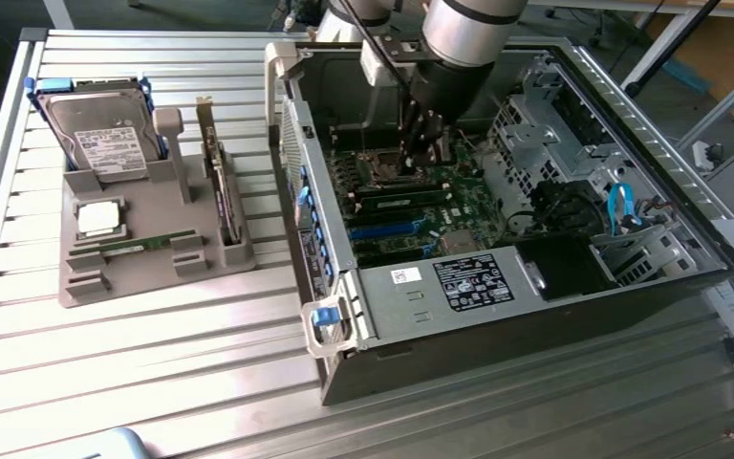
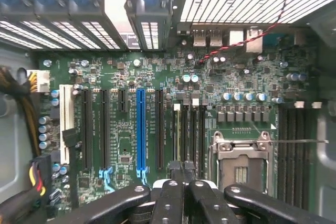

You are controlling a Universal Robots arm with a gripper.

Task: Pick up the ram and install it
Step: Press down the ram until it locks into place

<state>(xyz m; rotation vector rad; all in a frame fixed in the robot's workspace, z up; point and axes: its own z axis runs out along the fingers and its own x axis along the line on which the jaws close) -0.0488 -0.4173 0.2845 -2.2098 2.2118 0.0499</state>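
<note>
Exterior view: open computer case [image 1: 341, 316] lying on slatted metal desk [image 1: 150, 363], taking up centre and 3 o'clock side. Gray holder [image 1: 150, 273] on desk at 9 o'clock of case, just beside it, not touching.

Ram [image 1: 131, 246] lying flat in a slot of the holder, near its 6 o'clock end, well apart from hand. Thin green stick, untouched. Square processor chip [image 1: 97, 218] just at 11 o'clock of ram. Hard drive [image 1: 106, 134] at holder's 12 o'clock end. Dark expansion card [image 1: 221, 182] standing on edge along holder's 3 o'clock side.

Arm [image 1: 469, 29] coming down from 12 o'clock into the case. Hand [image 1: 420, 153] low over green motherboard [image 1: 469, 206], just at 1 o'clock of processor socket [image 1: 380, 170]. Hand closed, fingertips together. Cannot tell whether touching the board. Blue cable [image 1: 619, 206] in case at 3 o'clock, apart from hand.

Wrist view: hand [image 2: 182, 174] closed, black fingers [image 2: 168, 198] pressed side by side, nothing green between them. Motherboard [image 2: 126, 77] straight below. Empty processor socket [image 2: 241, 163] with metal frame just beside fingertips. Blue slot [image 2: 140, 129] and row of black slots close on other side. Red-and-black twisted wire [image 2: 247, 38] crossing board near rear ports.
</note>
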